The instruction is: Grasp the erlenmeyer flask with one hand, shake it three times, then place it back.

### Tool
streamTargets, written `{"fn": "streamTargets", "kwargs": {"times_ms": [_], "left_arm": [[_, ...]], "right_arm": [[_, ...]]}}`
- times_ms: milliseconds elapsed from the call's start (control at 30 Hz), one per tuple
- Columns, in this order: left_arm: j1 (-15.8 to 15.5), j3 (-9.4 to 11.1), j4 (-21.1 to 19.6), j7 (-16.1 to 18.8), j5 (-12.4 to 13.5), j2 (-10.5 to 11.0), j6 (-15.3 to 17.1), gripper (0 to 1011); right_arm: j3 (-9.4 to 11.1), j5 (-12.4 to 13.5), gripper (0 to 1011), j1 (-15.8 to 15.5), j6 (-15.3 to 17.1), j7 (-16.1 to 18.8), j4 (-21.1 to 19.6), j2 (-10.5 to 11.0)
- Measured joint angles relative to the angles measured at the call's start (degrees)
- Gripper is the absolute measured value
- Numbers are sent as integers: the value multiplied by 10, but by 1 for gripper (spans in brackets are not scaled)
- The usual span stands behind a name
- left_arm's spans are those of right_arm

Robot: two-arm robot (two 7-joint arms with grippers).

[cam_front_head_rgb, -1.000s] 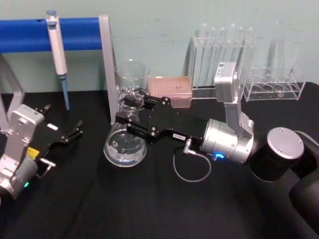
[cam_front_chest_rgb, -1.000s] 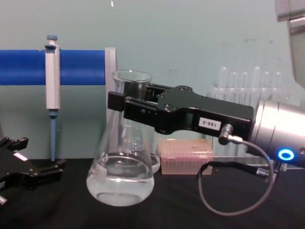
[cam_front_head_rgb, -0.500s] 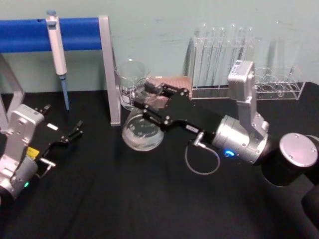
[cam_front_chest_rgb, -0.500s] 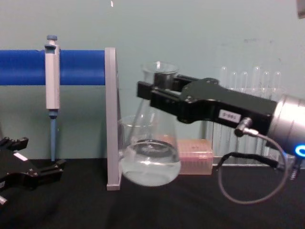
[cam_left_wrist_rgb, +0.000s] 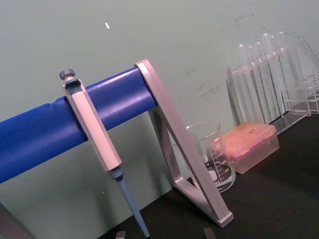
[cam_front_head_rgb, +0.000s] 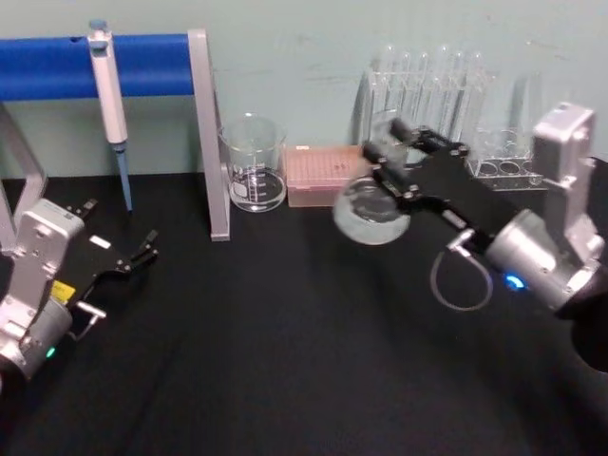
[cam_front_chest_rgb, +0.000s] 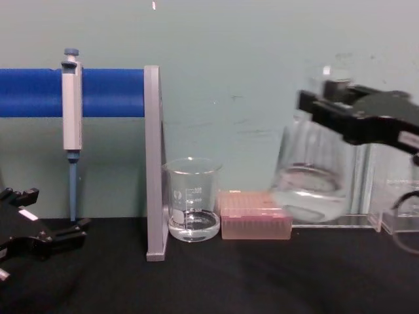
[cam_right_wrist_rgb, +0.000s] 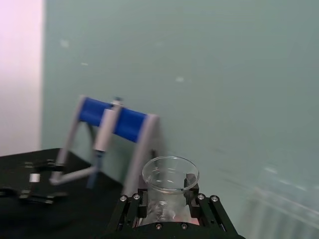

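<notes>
Parked at 8 o'clock above black table [cam_front_head_rgb: 285,361]: left black gripper [cam_front_head_rgb: 120,222], fingers apart. At 11 o'clock, blue bar on grey frame [cam_front_head_rgb: 152,62], grey-white pipette [cam_front_head_rgb: 107,95] hanging from it. Near 12 o'clock, straight-sided clear glass beaker [cam_front_head_rgb: 254,163], with pink tip box [cam_front_head_rgb: 326,175] just beside at its 3 o'clock. At 2 o'clock, clear conical erlenmeyer flask [cam_front_head_rgb: 372,211] held off table, tilted, liquid inside, in front of clear test-tube rack [cam_front_head_rgb: 427,85]. Pinching flask neck, reaching in from 3 o'clock side: right black gripper [cam_front_head_rgb: 389,152].
</notes>
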Motion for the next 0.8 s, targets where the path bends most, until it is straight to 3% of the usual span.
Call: {"fn": "streamTargets", "kwargs": {"times_ms": [167, 367, 600, 800], "left_arm": [[0, 0, 0, 0, 0, 0, 0, 1001], [0, 0, 0, 0, 0, 0, 0, 1001], [0, 0, 0, 0, 0, 0, 0, 1001], [0, 0, 0, 0, 0, 0, 0, 1001]], "right_arm": [[39, -9, 457, -34, 5, -39, -26, 12], [65, -15, 457, -57, 11, -54, -40, 15], [67, -18, 457, -57, 14, -37, -37, 7], [49, -19, 457, -39, 16, -4, -23, -9]]}}
